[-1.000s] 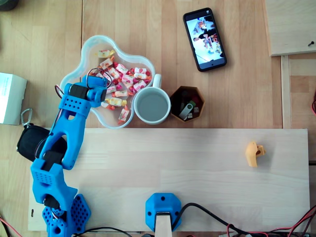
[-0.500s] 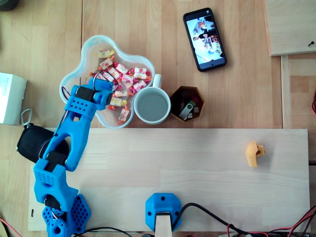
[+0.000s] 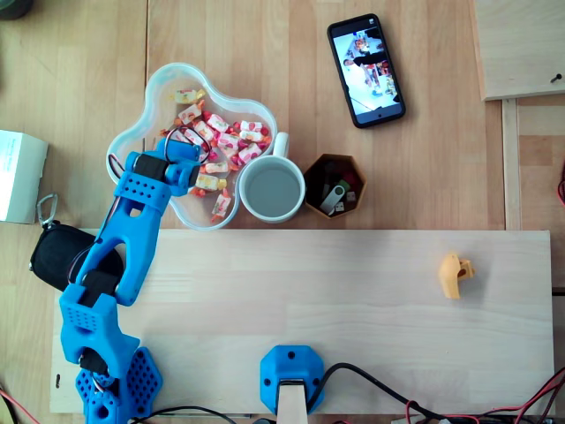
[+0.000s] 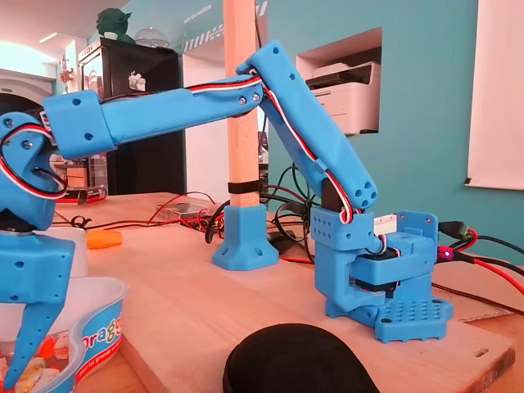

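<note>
The blue fingers (image 4: 29, 336) dip into the clear bowl (image 3: 152, 106) among wrapped candies (image 3: 225, 141); whether they grip one cannot be told; a white mug (image 3: 272, 188) sits just beside the bowl; beyond stand a brown hexagonal pot (image 3: 312, 173), then a phone (image 3: 365, 69).

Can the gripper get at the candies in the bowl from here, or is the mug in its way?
Probably yes. The gripper hangs over the bowl, one finger pointing down among the candies. The mug stands at the bowl's right edge, off to the gripper's side.
</note>
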